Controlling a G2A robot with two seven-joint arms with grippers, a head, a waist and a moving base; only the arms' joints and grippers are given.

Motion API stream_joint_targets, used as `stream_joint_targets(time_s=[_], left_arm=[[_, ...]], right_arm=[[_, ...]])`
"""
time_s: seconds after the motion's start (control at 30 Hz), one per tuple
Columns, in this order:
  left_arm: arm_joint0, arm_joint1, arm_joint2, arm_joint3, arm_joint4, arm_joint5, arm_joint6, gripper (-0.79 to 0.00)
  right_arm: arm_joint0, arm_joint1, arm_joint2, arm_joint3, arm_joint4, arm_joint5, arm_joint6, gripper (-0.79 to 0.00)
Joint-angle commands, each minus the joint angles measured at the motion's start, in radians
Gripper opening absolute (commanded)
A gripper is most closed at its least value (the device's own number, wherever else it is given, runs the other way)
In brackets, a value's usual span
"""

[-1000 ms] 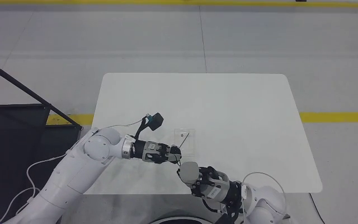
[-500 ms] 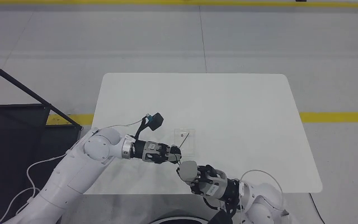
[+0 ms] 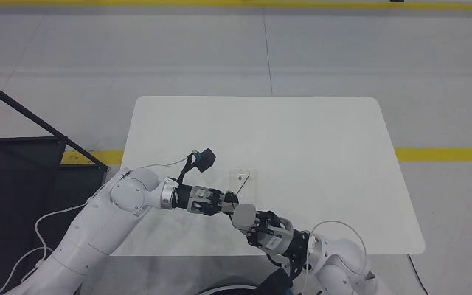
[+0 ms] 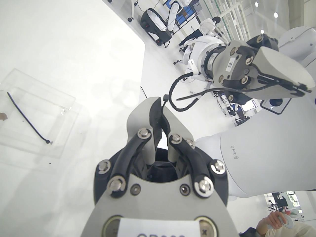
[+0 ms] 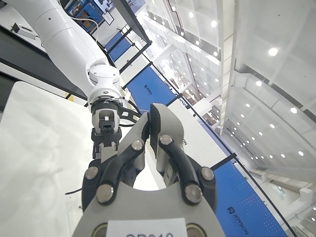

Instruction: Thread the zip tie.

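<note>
The right gripper (image 5: 149, 119), clamped on a thin black tail (image 4: 192, 95), has slid across the table (image 4: 61, 38) over the last second, closing in on the left gripper (image 4: 160, 110). The left gripper has not moved. It is pinched shut on the tie (image 4: 161, 114), with the head (image 4: 165, 97) poking out just past its fingertips. The tail's free tip now sits just beside the head and aimed at it, but I judge it is not yet through the slot. The approach looks about done, and what is left is the fine part: lining the tip up with the small opening and pushing it in. Whether the tail belongs to the same tie I cannot tell for sure. Off to the side, well apart, a spare tie (image 4: 26, 122) lies flat in a clear tray (image 4: 66, 104)
</note>
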Motion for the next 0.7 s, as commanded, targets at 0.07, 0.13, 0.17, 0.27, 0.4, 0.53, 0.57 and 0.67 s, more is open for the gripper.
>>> stream_joint_targets(time_s=[0.07,0.13,0.17,0.27,0.4,0.53,0.57,0.67], left_arm=[[0.0,0.0,0.0,0.0,0.0,0.0,0.0,-0.785],[0.0,0.0,0.0,0.0,0.0,0.0,0.0,-0.785],[0.0,0.0,0.0,0.0,0.0,0.0,0.0,-0.785],[0.0,0.0,0.0,0.0,0.0,0.0,0.0,-0.785],[0.0,0.0,0.0,0.0,0.0,0.0,0.0,-0.785],[0.0,0.0,0.0,0.0,0.0,0.0,0.0,-0.785],[0.0,0.0,0.0,0.0,0.0,0.0,0.0,-0.785],[0.0,0.0,0.0,0.0,0.0,0.0,0.0,-0.785]], right_arm=[[0.003,0.0,-0.004,0.002,-0.001,0.004,0.004,-0.785],[0.004,0.001,-0.005,0.003,0.0,0.003,0.006,-0.785],[0.005,0.001,-0.004,0.004,0.0,0.004,0.006,-0.785],[0.002,0.002,0.001,0.005,0.002,0.007,0.003,-0.785],[-0.005,0.005,0.008,0.002,0.002,0.008,-0.001,-0.785],[-0.006,0.007,0.011,0.003,0.001,0.004,-0.003,-0.785],[-0.005,0.007,0.01,0.005,0.002,0.004,-0.002,-0.785],[-0.002,0.007,0.009,0.007,0.004,0.002,0.001,-0.785]])
